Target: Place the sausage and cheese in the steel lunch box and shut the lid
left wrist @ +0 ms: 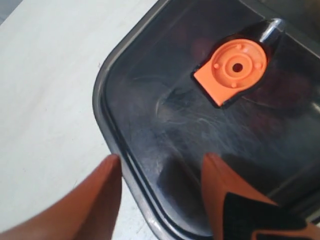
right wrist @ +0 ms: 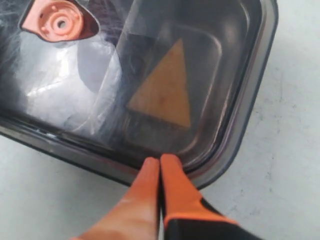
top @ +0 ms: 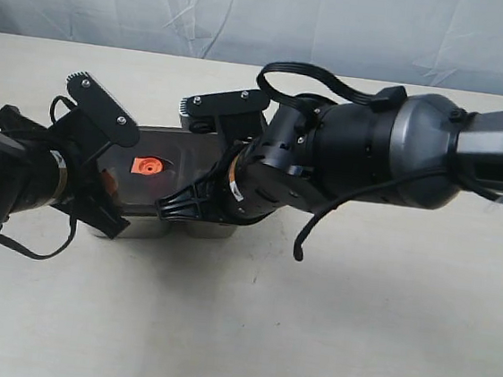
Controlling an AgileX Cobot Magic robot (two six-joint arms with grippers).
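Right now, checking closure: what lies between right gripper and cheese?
The lid; right wrist view shows the cheese through it, the right gripper at its rim.

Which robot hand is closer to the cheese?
Right. The right gripper is at the rim of the lid, beside the cheese; the left gripper straddles the opposite end, past the orange tab.

The steel lunch box (top: 144,228) sits flat on the pale beige table (top: 352,343)

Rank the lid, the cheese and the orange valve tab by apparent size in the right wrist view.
1. lid
2. cheese
3. orange valve tab, cropped by the frame edge, so less sure
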